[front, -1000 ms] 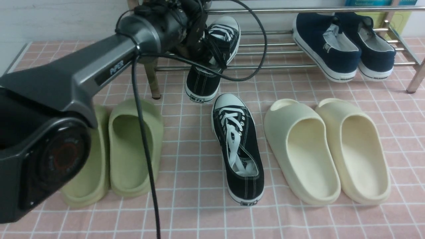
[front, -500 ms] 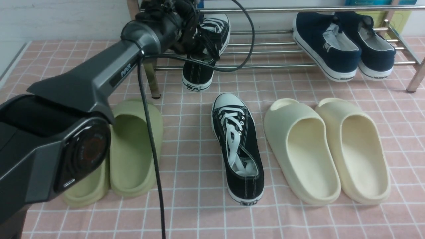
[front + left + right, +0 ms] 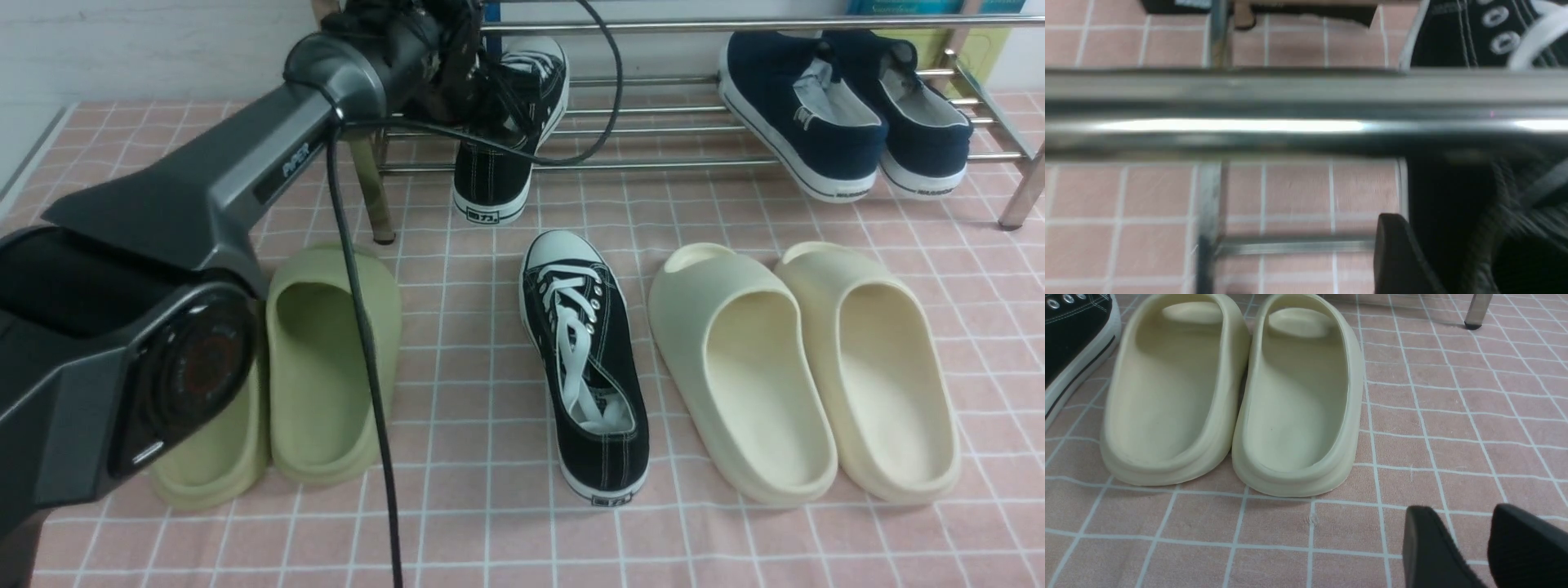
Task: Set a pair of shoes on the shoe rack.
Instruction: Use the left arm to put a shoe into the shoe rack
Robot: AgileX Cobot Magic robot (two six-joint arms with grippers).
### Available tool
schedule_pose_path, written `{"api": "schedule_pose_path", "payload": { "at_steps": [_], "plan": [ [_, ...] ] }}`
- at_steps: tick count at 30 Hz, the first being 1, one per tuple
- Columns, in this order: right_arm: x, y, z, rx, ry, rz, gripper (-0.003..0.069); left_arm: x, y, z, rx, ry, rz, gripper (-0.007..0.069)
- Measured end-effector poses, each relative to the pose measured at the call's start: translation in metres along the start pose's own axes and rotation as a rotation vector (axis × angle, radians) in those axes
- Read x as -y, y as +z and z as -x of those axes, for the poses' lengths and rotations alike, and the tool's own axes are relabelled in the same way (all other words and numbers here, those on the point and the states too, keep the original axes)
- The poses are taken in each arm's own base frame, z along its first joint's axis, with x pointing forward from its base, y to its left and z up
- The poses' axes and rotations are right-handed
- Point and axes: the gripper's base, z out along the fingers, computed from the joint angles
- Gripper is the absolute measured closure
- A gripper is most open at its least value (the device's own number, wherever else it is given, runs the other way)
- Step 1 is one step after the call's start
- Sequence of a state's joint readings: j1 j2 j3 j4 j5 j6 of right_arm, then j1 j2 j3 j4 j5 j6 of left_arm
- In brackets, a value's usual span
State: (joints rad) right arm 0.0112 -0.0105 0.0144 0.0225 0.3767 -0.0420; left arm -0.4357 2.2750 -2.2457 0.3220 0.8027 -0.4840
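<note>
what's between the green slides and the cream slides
One black laced sneaker, with bare pink checked cloth on either side of it; the front view shows it.

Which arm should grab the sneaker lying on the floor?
Right. The right gripper is open and empty, low beside the cream slides, across them from that sneaker. The left arm is at the rack with the other sneaker.

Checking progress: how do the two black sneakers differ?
The far sneaker rests tilted on the shoe rack, heel hanging past its front; the near sneaker lies flat on the pink cloth. The far one is partly hidden by the left arm; the near one shows fully. Both are black with white laces.
</note>
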Motion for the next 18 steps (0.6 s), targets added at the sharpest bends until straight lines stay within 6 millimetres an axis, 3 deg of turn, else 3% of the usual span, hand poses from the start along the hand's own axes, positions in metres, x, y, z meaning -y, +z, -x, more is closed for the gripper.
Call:
{"api": "schedule_pose_path", "payload": {
  "at_steps": [6, 7, 8, 11, 18],
  "plan": [
    [0.0, 0.0, 0.0, 0.0, 0.0, 0.0, 0.0422, -0.009, -0.082, 0.029, -0.024, 0.163, -0.025, 0.0377],
    [0.0, 0.0, 0.0, 0.0, 0.0, 0.0, 0.0422, -0.009, -0.084, 0.029, -0.028, 0.167, -0.026, 0.0382],
    [0.0, 0.0, 0.0, 0.0, 0.0, 0.0, 0.0422, -0.011, -0.091, 0.022, -0.131, 0.224, -0.035, 0.0438],
    [0.0, 0.0, 0.0, 0.0, 0.0, 0.0, 0.0422, -0.007, -0.076, 0.001, -0.292, 0.275, -0.074, 0.0505],
    [0.0, 0.0, 0.0, 0.0, 0.0, 0.0, 0.0422, 0.007, -0.007, -0.057, -0.537, 0.311, -0.16, 0.0592]
  ]
}}
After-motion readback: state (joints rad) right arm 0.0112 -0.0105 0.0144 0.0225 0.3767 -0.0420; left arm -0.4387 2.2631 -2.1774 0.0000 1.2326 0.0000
